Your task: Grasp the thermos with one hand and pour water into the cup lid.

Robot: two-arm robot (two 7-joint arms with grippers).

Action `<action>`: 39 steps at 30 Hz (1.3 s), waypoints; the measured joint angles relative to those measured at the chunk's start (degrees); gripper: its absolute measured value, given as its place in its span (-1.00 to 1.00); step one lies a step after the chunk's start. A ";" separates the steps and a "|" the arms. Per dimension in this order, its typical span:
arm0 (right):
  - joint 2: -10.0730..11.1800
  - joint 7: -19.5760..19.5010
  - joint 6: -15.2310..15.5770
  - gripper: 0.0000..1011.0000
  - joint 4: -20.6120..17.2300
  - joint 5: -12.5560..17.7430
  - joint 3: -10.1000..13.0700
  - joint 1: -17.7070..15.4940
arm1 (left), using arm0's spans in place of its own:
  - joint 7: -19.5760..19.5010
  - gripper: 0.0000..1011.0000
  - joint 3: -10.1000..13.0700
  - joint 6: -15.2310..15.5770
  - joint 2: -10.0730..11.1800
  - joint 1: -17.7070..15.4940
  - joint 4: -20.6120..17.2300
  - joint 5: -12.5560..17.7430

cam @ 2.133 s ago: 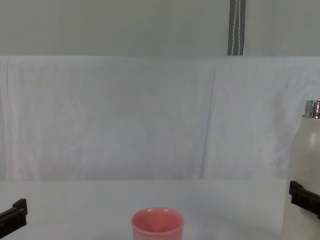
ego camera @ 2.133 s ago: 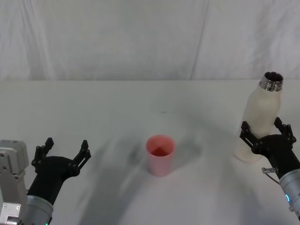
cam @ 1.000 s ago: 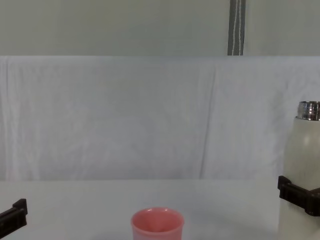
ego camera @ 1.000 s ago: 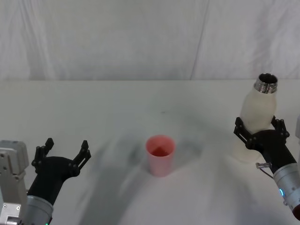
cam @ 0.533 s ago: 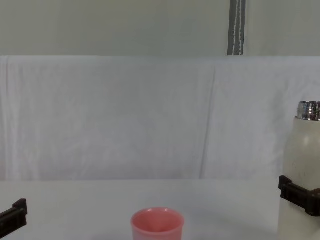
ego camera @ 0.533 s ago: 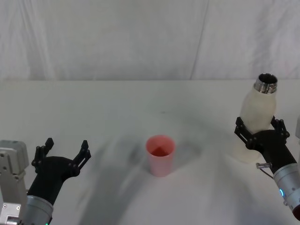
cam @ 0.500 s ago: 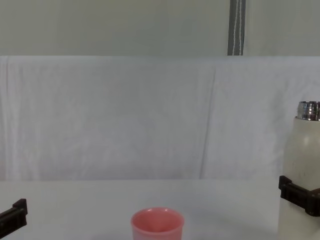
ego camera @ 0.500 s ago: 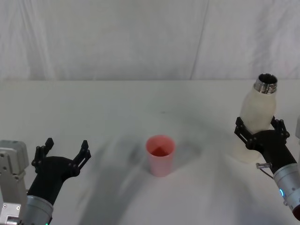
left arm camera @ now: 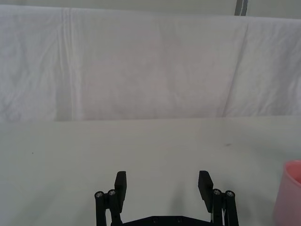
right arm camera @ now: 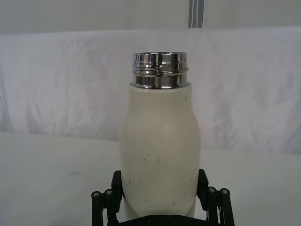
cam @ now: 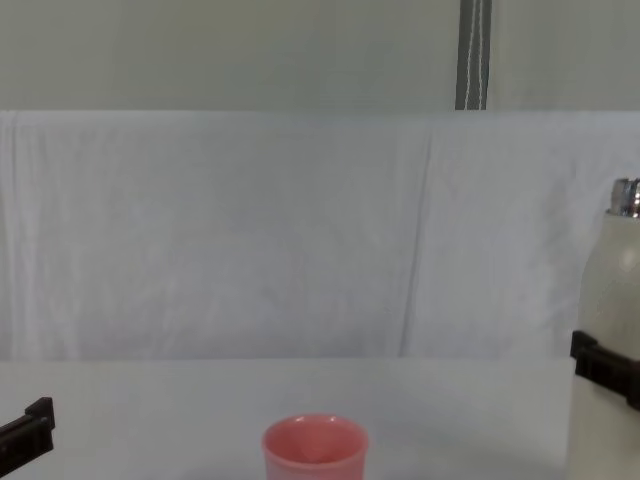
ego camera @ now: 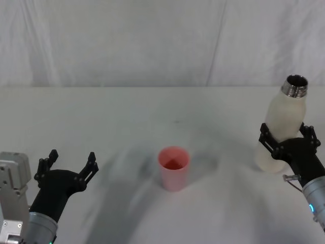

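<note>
We see a white table (ego camera: 152,107) with a draped white cloth backdrop (ego camera: 127,40) behind it; a grey vertical strip (cam: 472,55) rises above the cloth in the chest view. Nothing lies between the pink cup lid (ego camera: 174,168) and the thermos (ego camera: 282,129). The cup lid stands upright near the table's middle, its mouth open upward (its inside looks pink and we cannot tell whether it holds any liquid). The thermos is well apart from it, at the table's right side, upright with a slight lean, its steel threaded neck (right arm camera: 159,69) uncapped; its contents are hidden by the wall. The right gripper (ego camera: 289,144) clasps the thermos around its lower body, one finger (right arm camera: 115,186) pressed on each flank. The thermos base is just clear of the table. The left gripper (ego camera: 68,168) hangs low at the near left, fingers (left arm camera: 121,183) spread wide on nothing, well apart from the cup lid.
</note>
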 joint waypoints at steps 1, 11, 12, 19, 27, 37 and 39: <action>0.08 0.00 -0.01 0.88 -0.21 0.00 0.06 -0.07 | 0.00 0.98 0.00 0.00 0.00 0.00 0.00 0.00; 1.01 0.05 -0.68 0.88 -1.52 -0.48 0.58 -0.25 | 0.00 0.98 0.00 0.00 0.00 0.00 0.00 0.00; 1.13 0.06 -0.86 0.88 -1.53 -0.62 0.62 -0.24 | 0.00 0.98 0.00 0.00 0.00 0.00 0.00 0.00; 1.94 0.39 -1.48 0.88 -1.38 -1.53 0.69 0.58 | 0.00 0.98 0.00 0.00 0.00 0.00 0.00 0.00; 4.81 0.96 -0.35 0.88 -2.38 -6.34 -0.89 1.64 | 0.00 0.98 0.00 0.00 0.00 0.00 0.00 0.00; 7.51 1.04 -0.58 0.88 -3.59 -13.21 -3.23 2.42 | -0.01 0.98 0.00 0.00 0.00 0.00 0.00 0.00; 7.86 0.93 -0.72 0.88 -3.89 -14.41 -3.67 2.54 | 0.00 0.98 0.00 0.00 0.00 0.00 0.00 0.00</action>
